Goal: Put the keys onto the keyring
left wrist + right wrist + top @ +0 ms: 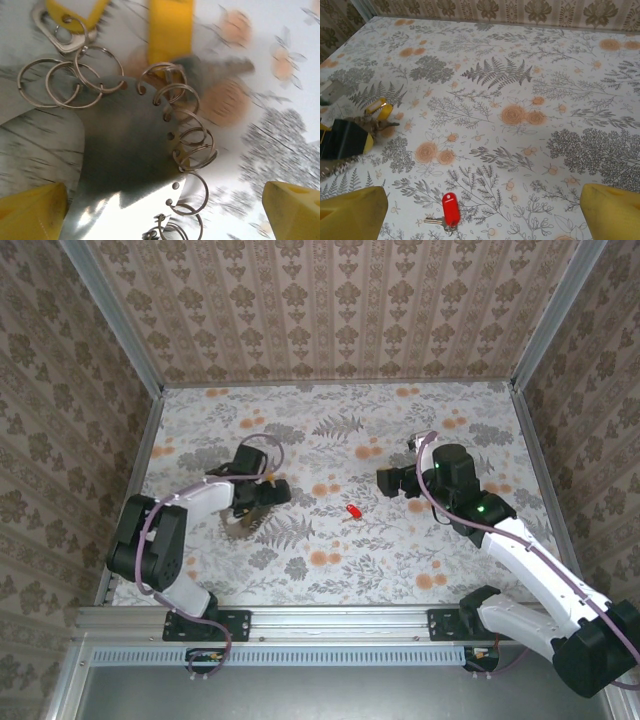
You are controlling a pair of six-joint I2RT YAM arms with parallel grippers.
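A small silver key on a bright red tag (451, 209) lies flat on the flowered table, also seen mid-table (352, 511). My right gripper (482, 196) hovers open just behind it, nothing between its yellow fingertips (355, 215). The keyring holder is a shiny metal plate (125, 150) with several split rings (192, 145) along its edge. A grey key (220, 65) on a yellow strap (170, 27) lies beyond the plate. My left gripper (162, 195) stands open over the plate, yellow fingertips (295, 210) wide apart on either side. From above, the left gripper (262, 488) is over the holder (243, 523).
A carabiner (52, 30) with loose rings (60, 82) sits at the plate's far corner. Wallpapered walls and metal rails (140, 455) enclose the table. The right gripper (388, 480) is a short way right of the red key; the left arm's fingers (379, 107) are a short way left of it.
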